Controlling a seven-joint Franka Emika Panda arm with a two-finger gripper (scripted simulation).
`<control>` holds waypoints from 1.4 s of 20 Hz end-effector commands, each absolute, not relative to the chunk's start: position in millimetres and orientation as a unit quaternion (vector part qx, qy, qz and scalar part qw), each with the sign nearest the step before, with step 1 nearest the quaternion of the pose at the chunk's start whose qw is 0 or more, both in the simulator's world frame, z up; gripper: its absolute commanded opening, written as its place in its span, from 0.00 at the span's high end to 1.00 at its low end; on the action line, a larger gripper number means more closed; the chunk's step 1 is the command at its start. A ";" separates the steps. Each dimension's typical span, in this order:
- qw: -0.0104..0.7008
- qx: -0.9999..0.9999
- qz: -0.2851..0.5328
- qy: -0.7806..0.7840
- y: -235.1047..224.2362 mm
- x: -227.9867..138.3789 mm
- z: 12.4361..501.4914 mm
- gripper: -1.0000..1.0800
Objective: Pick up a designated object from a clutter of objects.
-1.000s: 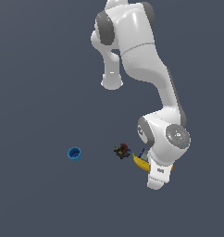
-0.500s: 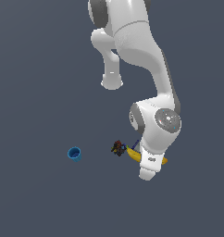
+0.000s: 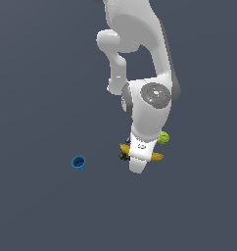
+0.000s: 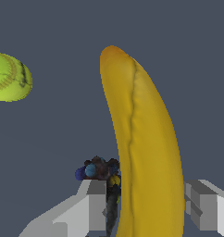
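My pincer (image 4: 146, 210) hangs directly over the banana (image 4: 144, 152), its two grey fingers (image 4: 93, 206) closed on it, one on each side of the fruit, with each finger against the peel. It is closed and holds the banana.

In the wrist view the banana fills most of the frame: long, gently curved, deep yellow, with a faint ridge running along its length and an orange-brown tint at the far tip. It is lifted off the dark grey floor (image 4: 53, 134). Just beside it, next to one finger, sits a small dark multicoloured lump (image 4: 97, 170) with blue and yellow specks. Farther off lies a yellow-green ball (image 4: 9, 77), partly cut off by the frame edge.

In the exterior view my white arm covers the middle of the banana (image 3: 156, 157); only its two ends show. The ball (image 3: 163, 138) sits near it. A small blue cup (image 3: 79, 163) stands well apart, toward the exterior view's left.
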State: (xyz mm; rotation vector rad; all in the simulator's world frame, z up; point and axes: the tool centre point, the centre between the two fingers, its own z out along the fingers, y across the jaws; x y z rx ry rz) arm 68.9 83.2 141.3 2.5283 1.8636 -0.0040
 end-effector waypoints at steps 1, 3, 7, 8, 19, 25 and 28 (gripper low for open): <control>0.001 0.805 0.000 0.593 66.5 58.9 161.4 1.00; 0.001 0.805 0.000 0.593 53.1 50.7 176.7 1.00; 0.001 0.805 0.000 0.593 25.1 33.9 208.4 1.00; 0.001 0.805 0.000 0.593 18.0 29.6 216.6 1.00; -0.001 0.805 0.002 0.594 -63.2 -17.9 310.9 1.00; -0.001 0.805 0.001 0.594 -99.5 -37.3 352.3 1.00; -0.001 0.805 0.001 0.593 -112.8 -43.8 367.2 1.00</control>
